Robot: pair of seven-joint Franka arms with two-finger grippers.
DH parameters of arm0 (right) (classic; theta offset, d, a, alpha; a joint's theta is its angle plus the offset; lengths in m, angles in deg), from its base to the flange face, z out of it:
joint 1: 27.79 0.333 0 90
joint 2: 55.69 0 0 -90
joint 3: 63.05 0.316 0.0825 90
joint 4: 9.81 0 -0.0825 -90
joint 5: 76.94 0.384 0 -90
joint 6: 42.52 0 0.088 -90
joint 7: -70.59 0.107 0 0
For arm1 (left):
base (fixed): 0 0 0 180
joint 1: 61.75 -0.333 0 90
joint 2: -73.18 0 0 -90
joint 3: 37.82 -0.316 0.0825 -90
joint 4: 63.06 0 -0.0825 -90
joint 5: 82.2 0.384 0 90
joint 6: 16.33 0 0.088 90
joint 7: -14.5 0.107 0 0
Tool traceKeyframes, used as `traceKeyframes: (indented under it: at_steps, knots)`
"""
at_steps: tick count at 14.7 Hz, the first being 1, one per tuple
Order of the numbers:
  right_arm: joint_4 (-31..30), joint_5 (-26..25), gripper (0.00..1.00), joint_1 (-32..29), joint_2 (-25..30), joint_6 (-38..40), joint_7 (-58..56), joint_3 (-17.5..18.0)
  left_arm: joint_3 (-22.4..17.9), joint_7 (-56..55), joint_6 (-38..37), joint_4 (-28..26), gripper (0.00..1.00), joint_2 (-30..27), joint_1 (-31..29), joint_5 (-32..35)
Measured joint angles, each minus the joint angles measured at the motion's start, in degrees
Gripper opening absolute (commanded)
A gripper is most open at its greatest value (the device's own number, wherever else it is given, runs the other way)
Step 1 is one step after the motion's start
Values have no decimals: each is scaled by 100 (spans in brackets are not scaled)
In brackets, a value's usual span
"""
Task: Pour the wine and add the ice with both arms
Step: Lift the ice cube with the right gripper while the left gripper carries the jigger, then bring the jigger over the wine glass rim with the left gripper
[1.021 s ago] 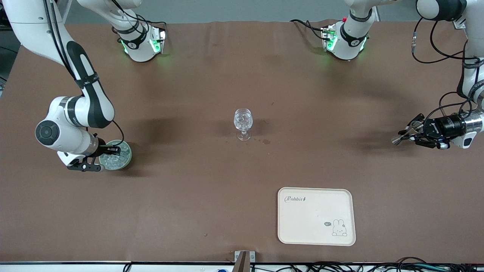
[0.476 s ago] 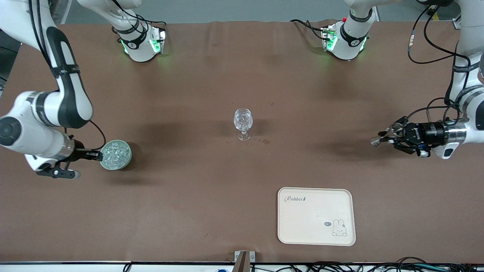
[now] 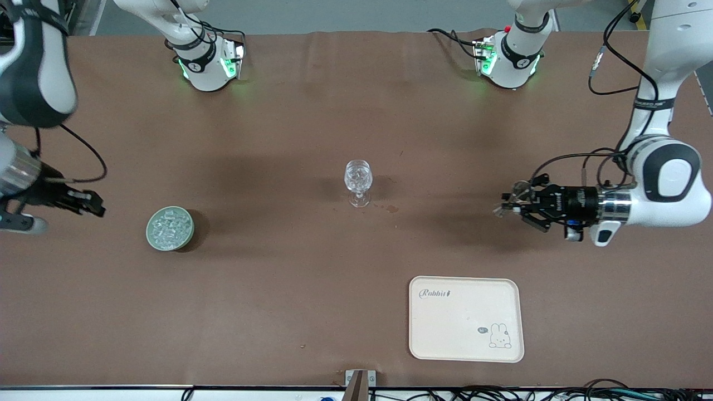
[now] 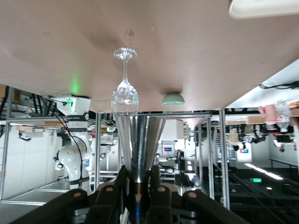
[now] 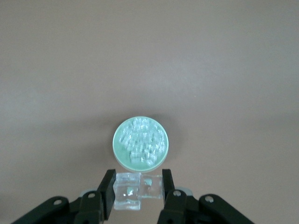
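A clear stemmed glass [image 3: 358, 181] stands upright mid-table; it also shows in the left wrist view [image 4: 124, 88]. A pale green bowl [image 3: 170, 228] of ice cubes sits toward the right arm's end and also shows in the right wrist view [image 5: 140, 142]. My right gripper [image 3: 93, 205] is up over the bare table beside the bowl. In its wrist view the right gripper [image 5: 138, 184] is shut on two clear ice cubes [image 5: 138, 191]. My left gripper [image 3: 508, 205] is shut on a shiny metal cone cup [image 4: 139, 140], lying sideways, its mouth toward the glass.
A cream tray [image 3: 466, 318] with a rabbit drawing lies nearer to the front camera, toward the left arm's end. A small dark red stain [image 3: 392, 209] marks the brown cloth beside the glass foot. The arm bases stand at the back edge.
My right gripper has come out of the bowl with ice cubes and pulled away toward the right arm's end. My left gripper has carried the metal cup closer to the glass.
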Motion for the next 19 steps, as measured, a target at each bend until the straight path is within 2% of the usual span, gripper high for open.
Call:
traceKeyframes:
  at_steps: [4, 7, 9, 15, 19]
  knots:
    - [959, -3, 1, 2, 130, 1203, -2, 3, 1044, -469, 1117, -9, 1, -13, 25, 85]
    - [1129, -8, 1, 2, 359, 1484, -13, 4, 1781, -862, 2069, -31, 0, -2, 52, 145]
    - [1128, -9, 1, -12, 439, 1533, -34, -5, 2130, -965, 2454, -50, 0, 37, 85, 322]
    - [1111, -9, 1, -99, 424, 1534, -37, 7, 2654, -1031, 2858, -92, 0, 294, 111, 1116]
    - [1110, -9, 1, -125, 423, 1534, -38, 28, 2982, -1452, 3236, -107, 0, 533, 187, 1957]
